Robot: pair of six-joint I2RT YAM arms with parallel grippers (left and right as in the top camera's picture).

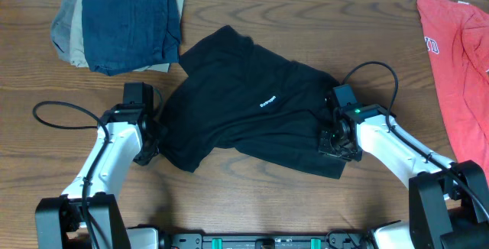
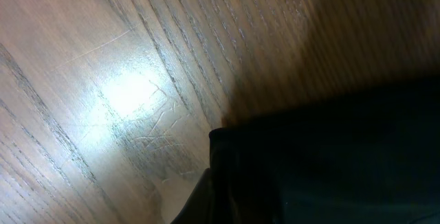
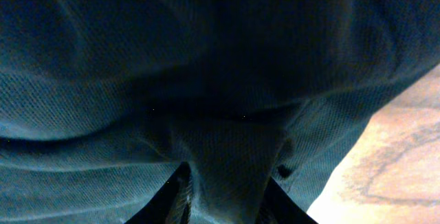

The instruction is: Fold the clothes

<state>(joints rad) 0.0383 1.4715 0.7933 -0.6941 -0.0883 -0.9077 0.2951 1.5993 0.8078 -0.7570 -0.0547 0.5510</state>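
While the black T-shirt (image 1: 237, 119) lies crumpled across the middle of the bench (image 1: 252, 203), my right hand (image 3: 227, 193) is part open at a fold of its cloth. My left hand (image 1: 147, 148) is clenched at the shirt's left edge; whether it holds cloth, I cannot tell.

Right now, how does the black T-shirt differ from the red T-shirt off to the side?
The black T-shirt lies rumpled mid-table; the red T-shirt lies at the table's right side, partly out of frame. The left pincer and right pincer are at the black one's edges; nothing touches the red one. The black one shows a small white mark, the red one white print near a sleeve. Both are unfolded.
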